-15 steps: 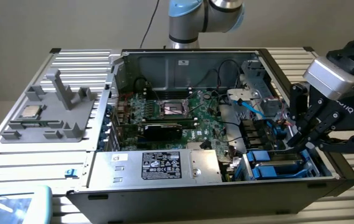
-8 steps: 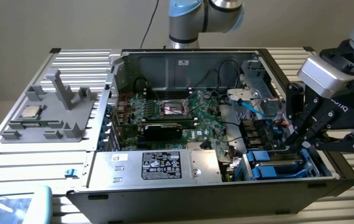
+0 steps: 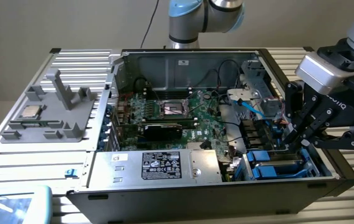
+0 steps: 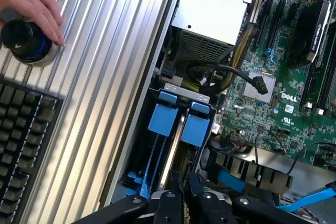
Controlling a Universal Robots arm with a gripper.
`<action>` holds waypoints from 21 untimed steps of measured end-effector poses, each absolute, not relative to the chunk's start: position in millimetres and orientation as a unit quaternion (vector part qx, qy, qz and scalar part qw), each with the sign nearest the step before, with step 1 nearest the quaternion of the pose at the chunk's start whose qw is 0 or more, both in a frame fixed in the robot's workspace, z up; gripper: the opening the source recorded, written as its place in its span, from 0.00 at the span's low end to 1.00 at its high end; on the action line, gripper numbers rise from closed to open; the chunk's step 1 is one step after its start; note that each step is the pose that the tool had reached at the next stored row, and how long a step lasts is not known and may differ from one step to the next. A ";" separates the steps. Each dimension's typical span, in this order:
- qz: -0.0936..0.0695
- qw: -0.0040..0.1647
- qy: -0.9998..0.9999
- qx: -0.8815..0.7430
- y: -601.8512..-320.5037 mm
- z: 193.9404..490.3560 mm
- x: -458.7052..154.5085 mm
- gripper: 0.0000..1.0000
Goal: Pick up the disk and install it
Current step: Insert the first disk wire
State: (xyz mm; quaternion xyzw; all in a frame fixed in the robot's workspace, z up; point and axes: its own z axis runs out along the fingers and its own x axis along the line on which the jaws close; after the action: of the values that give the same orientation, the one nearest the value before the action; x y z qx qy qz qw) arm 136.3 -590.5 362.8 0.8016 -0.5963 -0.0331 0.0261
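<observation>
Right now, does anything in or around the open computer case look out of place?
A black cable ends in an apparently unplugged connector lying loose over the motherboard, beside the drive bay. Nothing looks spilled or damaged.

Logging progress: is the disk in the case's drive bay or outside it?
In: the blue-framed disk stands slotted in the bay beside another blue frame, end effector at its edge.

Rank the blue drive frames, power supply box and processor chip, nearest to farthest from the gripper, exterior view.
1. Blue drive frames, just below the gripper.
2. Power supply box, case's front middle.
3. Processor chip, far at the exterior view's left.
</observation>
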 end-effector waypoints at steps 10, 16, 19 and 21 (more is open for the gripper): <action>-0.033 0.026 -0.596 0.802 -590.2 362.8 136.3 0.16; -0.032 0.027 -0.598 0.801 -587.4 362.8 138.3 0.16; -0.032 0.027 -0.599 0.800 -585.9 362.7 138.6 0.16; -0.033 0.027 -0.611 0.791 -585.9 362.3 138.6 0.16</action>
State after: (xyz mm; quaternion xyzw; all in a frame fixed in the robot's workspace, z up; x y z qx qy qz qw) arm 138.6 -585.9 362.3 0.7907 -0.6108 -0.0326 0.0267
